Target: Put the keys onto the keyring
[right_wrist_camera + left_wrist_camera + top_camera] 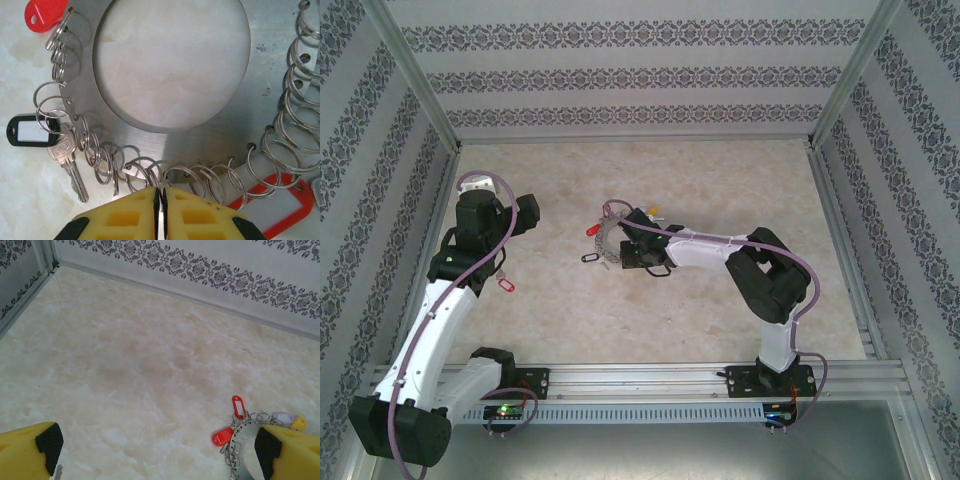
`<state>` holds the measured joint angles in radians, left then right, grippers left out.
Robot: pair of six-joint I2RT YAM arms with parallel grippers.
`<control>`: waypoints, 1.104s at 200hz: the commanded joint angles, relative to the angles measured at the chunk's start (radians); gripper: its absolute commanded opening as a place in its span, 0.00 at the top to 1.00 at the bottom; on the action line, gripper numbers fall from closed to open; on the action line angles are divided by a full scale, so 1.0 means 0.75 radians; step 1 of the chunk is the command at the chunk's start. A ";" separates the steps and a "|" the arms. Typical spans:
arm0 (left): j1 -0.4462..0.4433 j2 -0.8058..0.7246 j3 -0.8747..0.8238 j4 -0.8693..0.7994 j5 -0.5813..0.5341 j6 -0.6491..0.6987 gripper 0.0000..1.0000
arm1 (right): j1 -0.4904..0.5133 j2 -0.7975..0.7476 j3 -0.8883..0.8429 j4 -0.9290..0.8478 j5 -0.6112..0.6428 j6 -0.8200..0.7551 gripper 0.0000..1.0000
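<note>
The keyring (210, 140) is a flat grey metal ring with a round hollow centre and small holes along its rim, hung with several split rings. A silver key (70, 162) with a black tag (27, 131) hangs at its left. My right gripper (160, 215) sits at the ring's near rim, its yellow fingers almost shut. In the top view the keyring (610, 240) lies mid-table under the right gripper (630, 250). My left gripper (525, 212) hovers to the left, open and holding nothing, well away from the keyring (245, 440).
A loose key with a red tag (504, 285) lies on the table near the left arm. Red tags (239, 406) and a pale purple tag (282, 416) fringe the ring. Patterned walls (640, 70) enclose the marble-look table (700, 330).
</note>
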<state>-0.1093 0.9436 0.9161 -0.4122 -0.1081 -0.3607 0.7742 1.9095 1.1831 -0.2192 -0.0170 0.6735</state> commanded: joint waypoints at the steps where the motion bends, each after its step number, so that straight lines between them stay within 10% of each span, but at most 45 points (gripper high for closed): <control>1: 0.013 0.005 0.010 0.022 0.006 -0.018 0.01 | -0.010 0.027 0.036 0.007 -0.022 -0.016 0.87; 221: 0.013 0.009 0.012 0.024 0.005 -0.021 0.01 | -0.017 0.079 0.074 0.010 -0.019 0.000 0.87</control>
<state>-0.1093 0.9493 0.9161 -0.4122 -0.1051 -0.3622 0.7742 1.9663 1.2297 -0.2119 -0.0425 0.6739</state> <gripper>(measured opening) 0.994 0.134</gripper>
